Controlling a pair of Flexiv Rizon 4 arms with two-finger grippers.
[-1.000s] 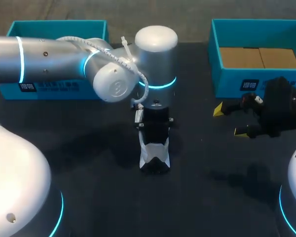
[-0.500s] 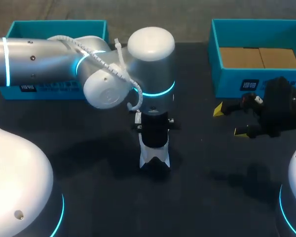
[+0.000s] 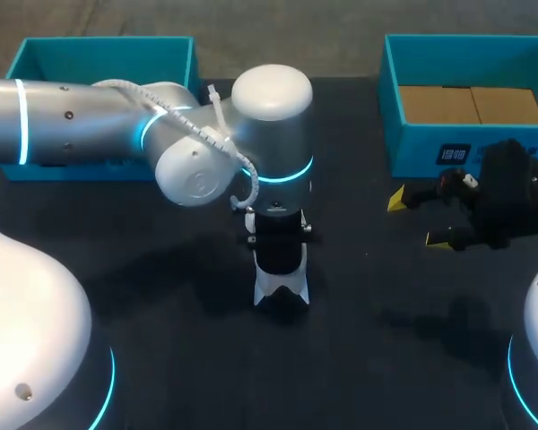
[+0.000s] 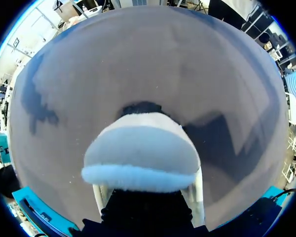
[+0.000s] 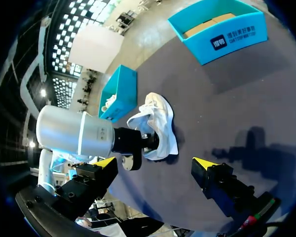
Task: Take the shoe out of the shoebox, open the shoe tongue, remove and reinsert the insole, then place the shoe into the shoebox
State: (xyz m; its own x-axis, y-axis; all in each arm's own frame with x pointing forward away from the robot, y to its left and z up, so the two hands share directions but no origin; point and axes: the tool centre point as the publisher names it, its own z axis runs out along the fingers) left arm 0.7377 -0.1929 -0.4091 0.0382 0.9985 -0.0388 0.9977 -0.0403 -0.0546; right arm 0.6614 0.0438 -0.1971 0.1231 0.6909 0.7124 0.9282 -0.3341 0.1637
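Currently your shoe (image 3: pixel 281 288) is out on the dark table (image 3: pixel 386 358), roughly midway between the two teal boxes and well apart from both; it is white with dark trim, and in the head view only its heel shows, pointing toward the robot's side of the table; your left arm (image 3: pixel 81 125) reaches in over it and covers the rest. The left gripper (image 3: pixel 278 244) comes straight down onto the rear part of the shoe; in its own wrist view the pale, rounded heel lies just ahead of it, with the dark tabletop beyond; the right wrist view shows the gripper's black body against the shoe's opening near the heel. Whether it actually has a hold there you cannot tell, since the contact is hidden in every view. In the right wrist view the shoe appears to lie on the table, sole down, with a shadow beside it.

Your right gripper (image 3: pixel 417 219) hangs well above the table just in front of the near wall of the right teal box (image 3: pixel 412 148), well apart from the shoe; its two yellow tips stand wide apart with nothing between them. That box holds brown cardboard flaps; the left teal box (image 3: pixel 103 49) stands at the far left corner, partly behind the left arm, with something white inside it in the right wrist view.
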